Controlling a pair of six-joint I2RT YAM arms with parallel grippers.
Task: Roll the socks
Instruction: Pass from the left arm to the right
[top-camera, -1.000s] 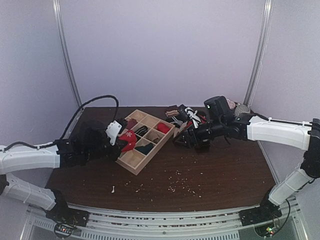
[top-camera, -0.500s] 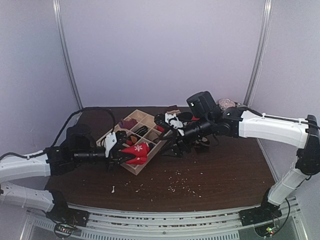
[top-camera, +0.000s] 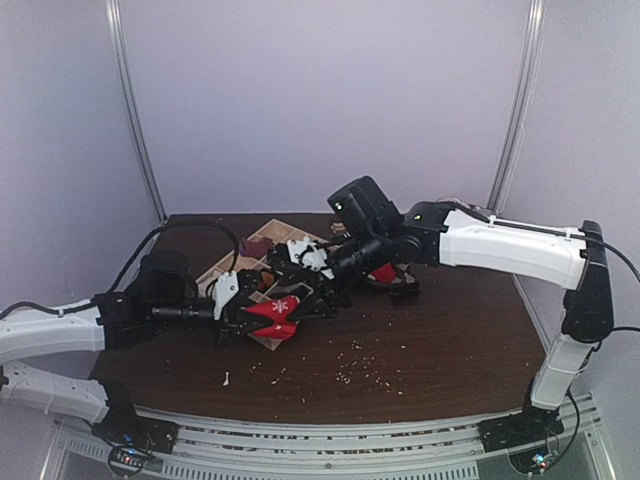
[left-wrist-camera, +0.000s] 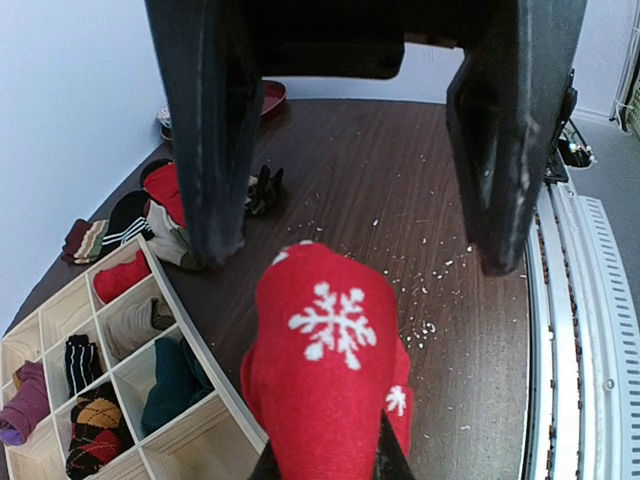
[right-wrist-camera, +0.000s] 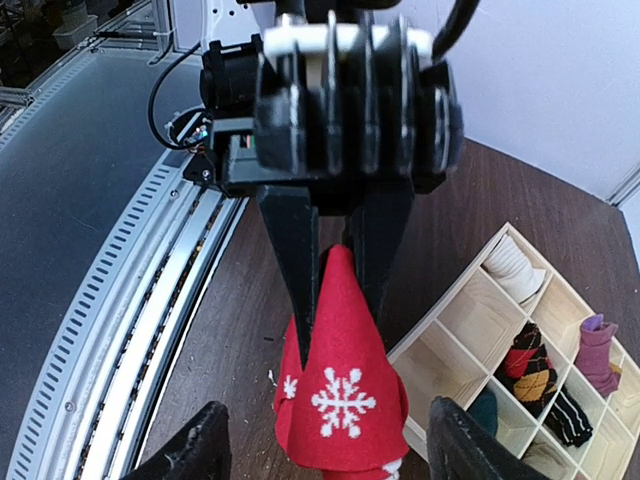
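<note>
My left tool (right-wrist-camera: 338, 322) is clamped tight on one end of the red fabric sock with white snowflakes (right-wrist-camera: 340, 400). The sock sticks out from it by the near corner of the compartmented wooden tray (left-wrist-camera: 222, 375), left of the middle of the dark wooden tabletop (top-camera: 450, 340). My right tool (left-wrist-camera: 355, 255) faces it, fingers spread wide and gripping nothing, the sock's free end about level with their tips. Pale crumbs (top-camera: 360, 375) speckle the tabletop toward its near edge.

The red snowflake sock (right-wrist-camera: 340, 390) has its tip hidden between the left fingers (right-wrist-camera: 297, 270); its lower end is cut off at the bottom edge, between the right fingers (right-wrist-camera: 205, 445).
</note>
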